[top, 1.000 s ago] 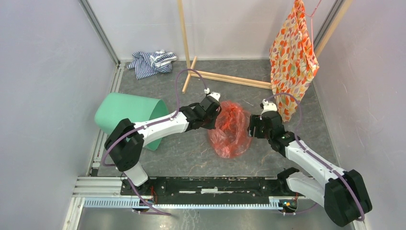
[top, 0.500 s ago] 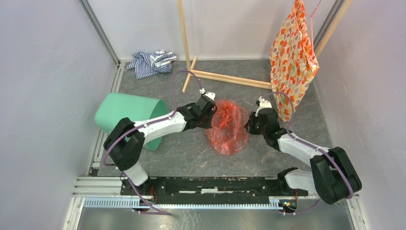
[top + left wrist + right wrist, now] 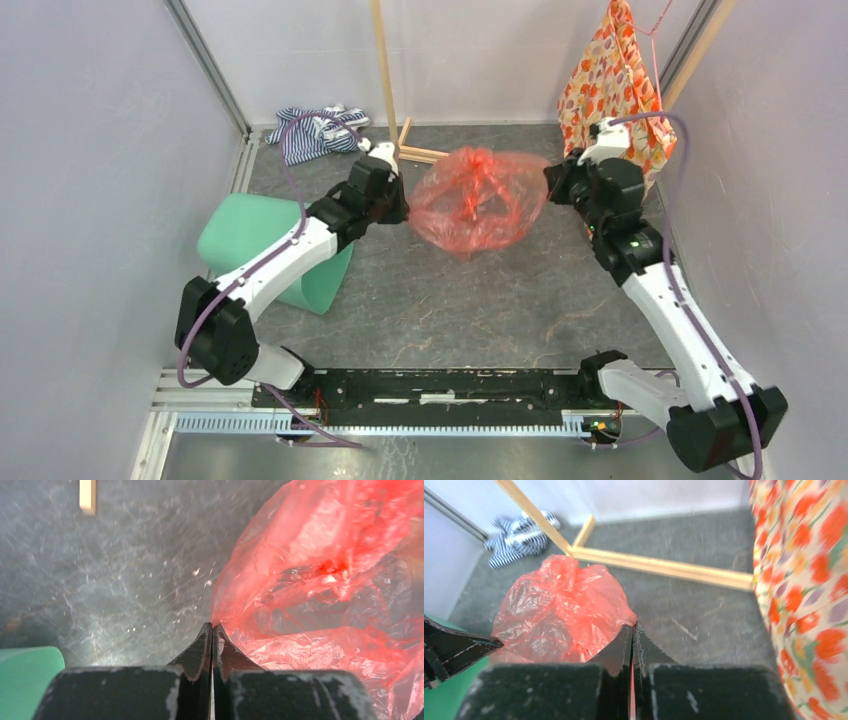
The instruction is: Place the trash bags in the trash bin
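Item 1. Thin, translucent red-orange crinkly plastic bag (image 3: pixel 470 205). We log it stretched wide between the two arms at the middle rear of the grey floor, and it looks lifted clear of that floor. Half a second ago it sat lower and nearer, a slumped heap between the wrists.

Item 2. Left gripper (image 3: pixel 400 212). Its jaws are pressed together on the bag's left edge; our left wrist view shows film pinched at the tips (image 3: pixel 212 630). The arm has risen and swung back.

Item 3. Right gripper (image 3: pixel 550 185). Its jaws are likewise closed on the bag's right edge, with red film visible in the seam (image 3: pixel 633 630). This arm has extended far upward, ending just beside the orange floral-patterned hanging cloth (image 3: pixel 620 80).

Item 4. Mint-green smooth plastic bin (image 3: pixel 245 235). It lies tipped on its side at the left, partly under the left arm and well apart from the bag. It is unchanged.

Assessment. We judge the pickup complete and the bag spread open. Carrying it left to the bin's mouth remains to be done. The floral cloth so close to the right wrist is a snag risk.
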